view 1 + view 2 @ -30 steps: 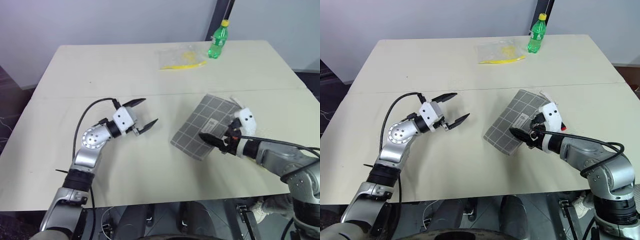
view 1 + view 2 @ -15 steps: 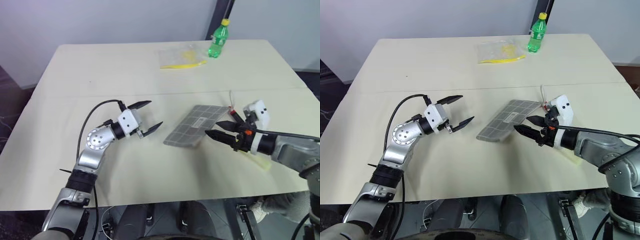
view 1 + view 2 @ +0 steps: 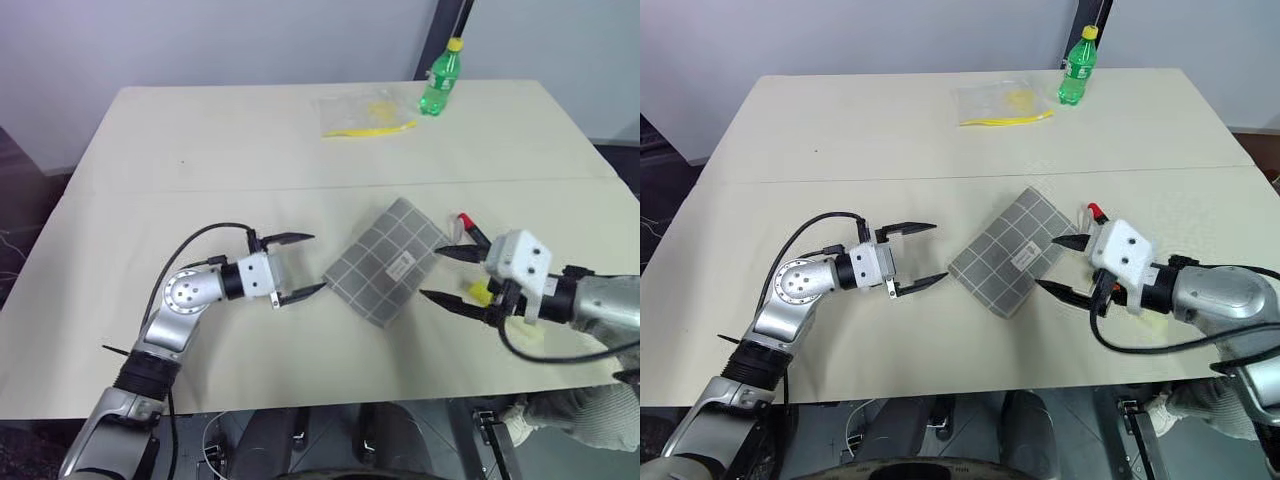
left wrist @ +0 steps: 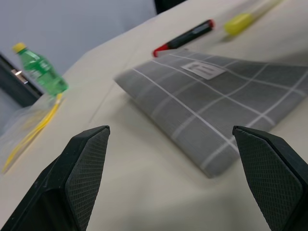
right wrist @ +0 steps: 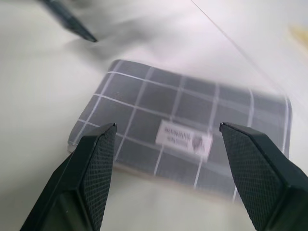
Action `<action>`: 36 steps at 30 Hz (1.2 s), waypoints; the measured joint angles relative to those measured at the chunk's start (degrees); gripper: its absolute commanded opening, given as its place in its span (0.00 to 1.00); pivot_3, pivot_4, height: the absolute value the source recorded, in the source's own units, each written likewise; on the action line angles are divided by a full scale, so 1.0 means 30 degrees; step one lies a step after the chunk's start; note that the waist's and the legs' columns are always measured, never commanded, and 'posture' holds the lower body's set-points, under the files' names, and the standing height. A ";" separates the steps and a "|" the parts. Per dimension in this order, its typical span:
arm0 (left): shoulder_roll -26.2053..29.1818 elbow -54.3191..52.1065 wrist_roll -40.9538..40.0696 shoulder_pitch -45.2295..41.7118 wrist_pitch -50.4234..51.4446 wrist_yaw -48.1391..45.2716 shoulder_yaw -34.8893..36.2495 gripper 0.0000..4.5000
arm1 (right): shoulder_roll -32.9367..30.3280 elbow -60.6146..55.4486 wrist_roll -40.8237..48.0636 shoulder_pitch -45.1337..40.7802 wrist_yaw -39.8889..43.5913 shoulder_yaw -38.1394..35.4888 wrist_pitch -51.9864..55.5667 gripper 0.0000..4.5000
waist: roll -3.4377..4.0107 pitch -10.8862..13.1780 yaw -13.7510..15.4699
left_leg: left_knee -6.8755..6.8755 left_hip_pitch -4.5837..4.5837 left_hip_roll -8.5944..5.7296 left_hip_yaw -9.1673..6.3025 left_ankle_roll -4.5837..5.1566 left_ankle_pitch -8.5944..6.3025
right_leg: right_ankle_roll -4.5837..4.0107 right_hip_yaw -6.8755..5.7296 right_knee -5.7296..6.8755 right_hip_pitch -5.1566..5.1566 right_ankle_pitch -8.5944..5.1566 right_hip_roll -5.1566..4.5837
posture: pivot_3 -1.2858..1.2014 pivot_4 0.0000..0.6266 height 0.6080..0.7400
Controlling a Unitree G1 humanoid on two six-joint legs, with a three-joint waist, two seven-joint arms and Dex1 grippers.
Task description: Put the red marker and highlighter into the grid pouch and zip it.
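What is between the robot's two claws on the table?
The grid pouch lies flat between the open left gripper and open right gripper, touched by neither. The head views show it best.

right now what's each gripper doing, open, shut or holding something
Left gripper: open, holding nothing, beside the flat grey grid-lined fabric pouch.
Right gripper: open, holding nothing, at the pouch's other side.

Your pouch sits mid-table between the two arms.
You have the grid pouch (image 3: 386,275) flat on the table (image 3: 200,150), the red marker (image 4: 184,38) and highlighter (image 4: 239,22) just right of it, the bottle (image 3: 438,78) and plastic bag (image 3: 362,114) far behind.
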 measured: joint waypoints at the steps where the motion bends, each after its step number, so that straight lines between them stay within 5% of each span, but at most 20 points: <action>1: -0.0009 0.0038 0.0005 -0.0069 -0.0117 -0.0152 -0.0034 0.96 | 0.0142 0.0879 -0.1218 0.0065 -0.0001 0.0523 -0.1519 0.79 | -0.0001 0.0000 -0.0023 | 0.0001 -0.0001 -0.0005 0.0000 0.0003 -0.0001 | 0.0000 -0.0003 -0.0019 0.0005 0.0005 0.0009 | 0.52 0.24 1.00; 9: -0.0130 0.0164 0.0408 0.0258 -0.0792 -0.0209 -0.0371 0.96 | 0.0905 0.5211 -0.7376 -0.0934 -0.1140 0.2779 -0.9527 0.79 | 0.0002 0.0000 -0.0046 | 0.0004 0.0020 -0.0019 0.0011 -0.0022 0.0021 | 0.0029 -0.0003 0.0084 0.0060 0.0028 0.0024 | 0.52 0.24 1.00; 21: 0.0027 0.0074 0.0724 0.0428 -0.0699 -0.0088 -0.0697 0.96 | 0.2710 0.8436 -1.1649 -0.3479 -0.3451 0.5148 -1.2374 0.79 | 0.0008 -0.0001 -0.0074 | -0.0012 0.0159 -0.0008 0.0010 -0.0043 0.0033 | 0.0018 0.0034 0.0130 0.0061 0.0021 0.0015 | 0.52 0.24 1.00; 24: 0.0011 -0.0019 0.0725 0.0429 -0.0641 -0.0038 -0.0701 0.96 | 0.3076 0.8619 -1.1700 -0.3665 -0.3429 0.5405 -1.2226 0.60 | 0.0008 -0.0002 -0.0077 | -0.0023 0.0222 -0.0008 0.0011 -0.0043 0.0033 | 0.0017 0.0037 0.0129 0.0110 0.0022 0.0015 | 0.52 0.24 1.00; 29: -0.0130 -0.0028 0.0741 0.0430 -0.0585 0.0143 -0.0729 0.96 | 0.3884 0.8578 -1.1635 -0.3797 -0.3281 0.6059 -1.1415 0.05 | 0.0011 -0.0002 -0.0073 | -0.0022 0.0229 -0.0007 0.0011 -0.0043 0.0033 | 0.0016 0.0046 0.0137 0.0108 0.0021 0.0014 | 0.52 0.24 1.00; 36: -0.0417 -0.0031 0.1079 0.0196 -0.0618 0.0569 -0.0760 0.96 | 0.5002 0.7736 -1.1028 -0.5221 -0.3021 0.6142 -0.9007 0.01 | 0.0013 -0.0002 -0.0042 | -0.0022 0.0228 -0.0008 0.0012 -0.0044 0.0033 | 0.0015 0.0048 0.0141 0.0105 0.0022 0.0016 | 0.52 0.24 1.00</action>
